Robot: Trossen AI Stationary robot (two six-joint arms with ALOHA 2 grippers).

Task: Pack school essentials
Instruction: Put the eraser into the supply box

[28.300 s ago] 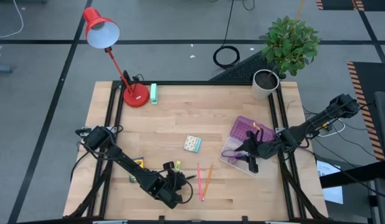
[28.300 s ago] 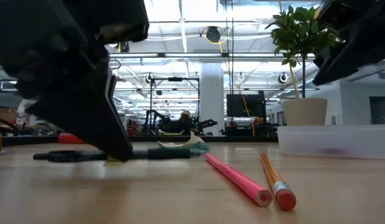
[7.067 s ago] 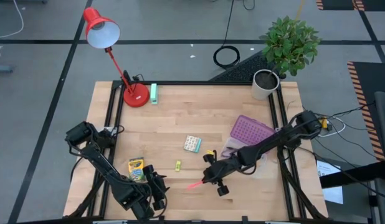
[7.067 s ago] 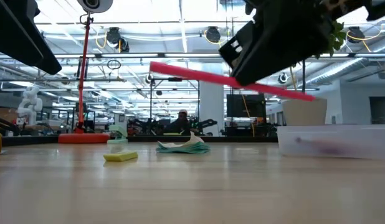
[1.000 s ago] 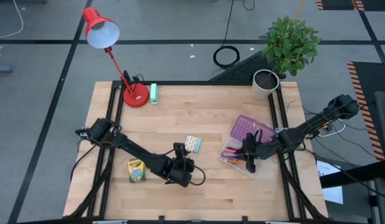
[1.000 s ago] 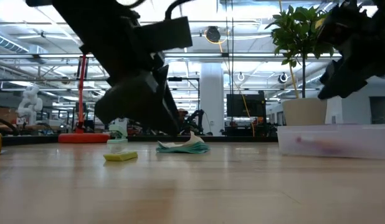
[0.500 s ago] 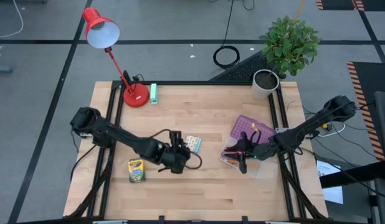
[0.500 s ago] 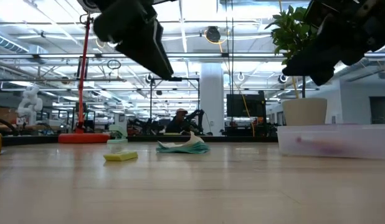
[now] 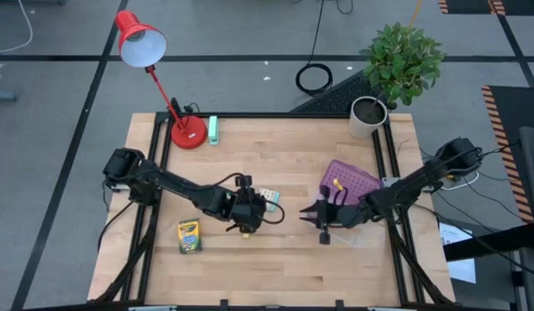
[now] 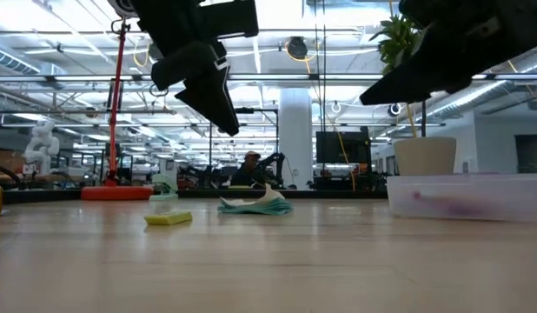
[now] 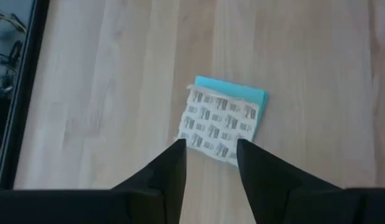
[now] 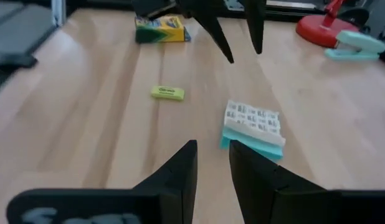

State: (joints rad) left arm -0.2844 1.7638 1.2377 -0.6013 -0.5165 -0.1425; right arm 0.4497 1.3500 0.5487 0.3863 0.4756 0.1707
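Note:
The pale patterned square pack [image 9: 267, 198] lies flat on the table near its middle, on a blue underside [image 11: 233, 96]. My left gripper [image 9: 254, 208] hovers open just to its left and above it, fingers [image 11: 174, 165] short of the pack's near edge. The tiny yellow piece [image 12: 167, 93] and the crayon box [image 9: 188, 236] lie toward the near left. My right gripper [image 9: 318, 219] is open and empty, left of the clear box [image 9: 340, 212] with its purple lid [image 9: 346, 181]. Something pink [image 10: 460, 206] shows through the box wall.
A red desk lamp [image 9: 187, 131] and a mint-green block [image 9: 213, 130] stand at the far left. A potted plant [image 9: 368, 116] is at the far right corner. In the low view both arms hang above the table [image 10: 268, 261].
My left gripper has risen off the table and gone toward the far edge, up to the patterned pack. My right gripper has left the clear box and moved toward the table's left. The pink and orange pencils are gone from the table; the other things have stayed put.

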